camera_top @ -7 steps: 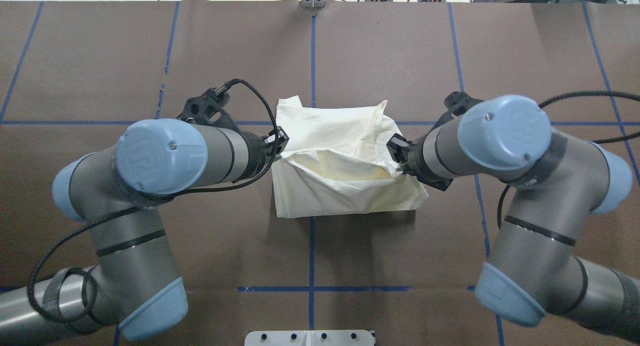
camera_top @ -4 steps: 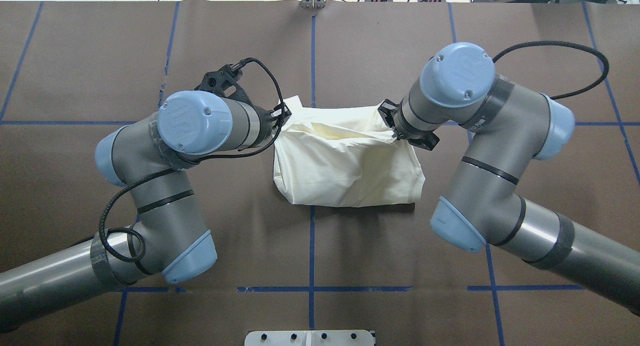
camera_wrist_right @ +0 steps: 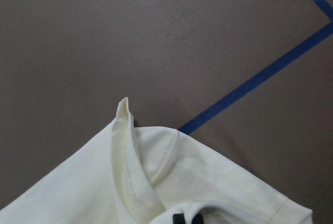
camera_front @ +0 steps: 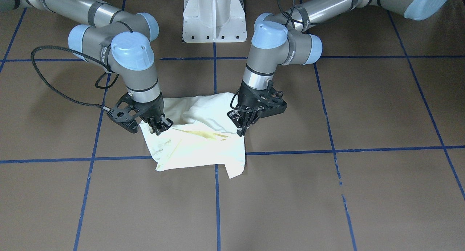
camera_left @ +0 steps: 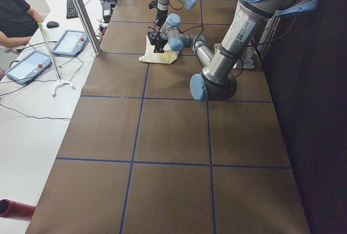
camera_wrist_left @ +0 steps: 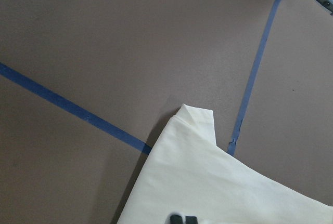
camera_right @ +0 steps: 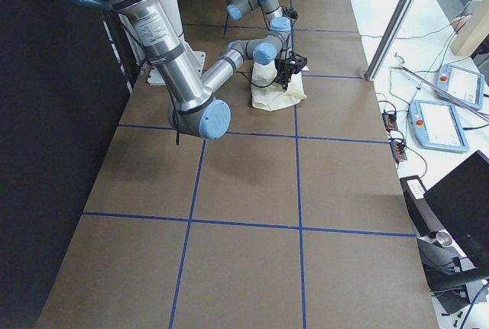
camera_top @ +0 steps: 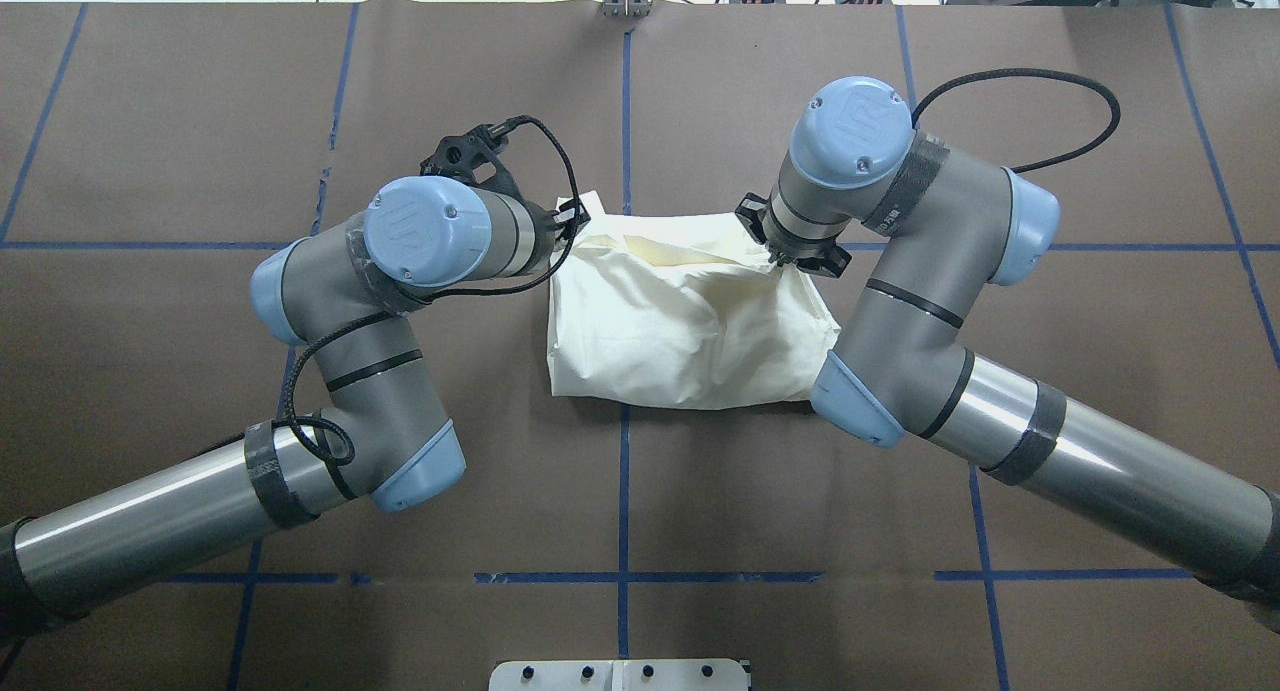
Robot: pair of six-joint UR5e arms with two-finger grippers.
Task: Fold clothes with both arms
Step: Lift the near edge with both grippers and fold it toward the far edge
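Overhead exterior: T-shirt (camera_top: 680, 321) clamped at two corners

Clenched on cloth, the left end effector (camera_front: 241, 130) pinches the far left corner; the right end effector (camera_front: 157, 128) grips the far right corner. The cream bundle lies on the desk (camera_top: 200, 121), around its middle, away from every edge.

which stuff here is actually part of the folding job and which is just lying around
In the job:
- cream T-shirt
- left hand and right hand, both pinching its edge

Just lying about:
- white pedestal base
- blue tape lines
- control tablets and keyboard on the side bench
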